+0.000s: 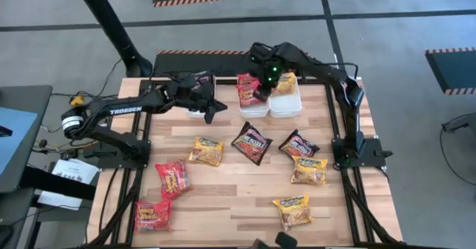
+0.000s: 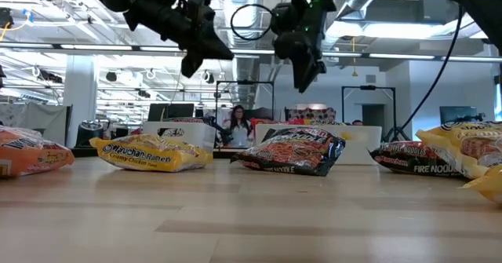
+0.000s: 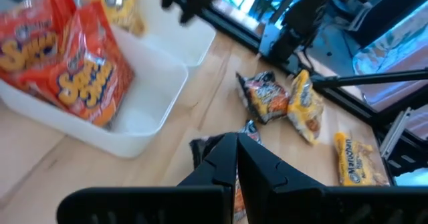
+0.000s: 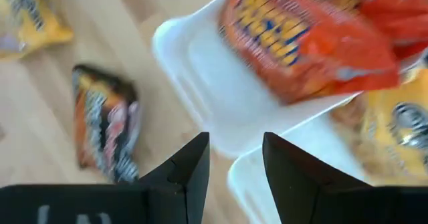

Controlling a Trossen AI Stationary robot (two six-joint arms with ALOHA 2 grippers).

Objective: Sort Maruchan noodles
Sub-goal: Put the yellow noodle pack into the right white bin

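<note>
Maruchan noodle packets lie flat and scattered on the wooden table: yellow ones [image 1: 206, 151] [image 1: 309, 170] [image 1: 292, 210], dark ones [image 1: 251, 142] [image 1: 299, 145] and red ones [image 1: 172, 178] [image 1: 152, 214]. At the far side, red packets [image 1: 248, 89] [image 4: 301, 37] sit in a white bin [image 1: 255, 108]. A yellow packet [image 1: 286, 83] sits in the bin beside it [image 1: 286, 104]. My right gripper [image 1: 260, 89] [image 4: 235, 154] hangs open and empty above the red-packet bin, pointing down. My left gripper [image 1: 218, 109] [image 3: 237, 158] is shut and empty, raised above the table left of the bins.
A third white bin [image 1: 196, 114] shows partly under my left arm. The arm bases and black frame rails stand along the table's left [image 1: 134, 149] and right [image 1: 357, 149] sides. Bare wood lies between the packets near the front middle [image 1: 230, 197].
</note>
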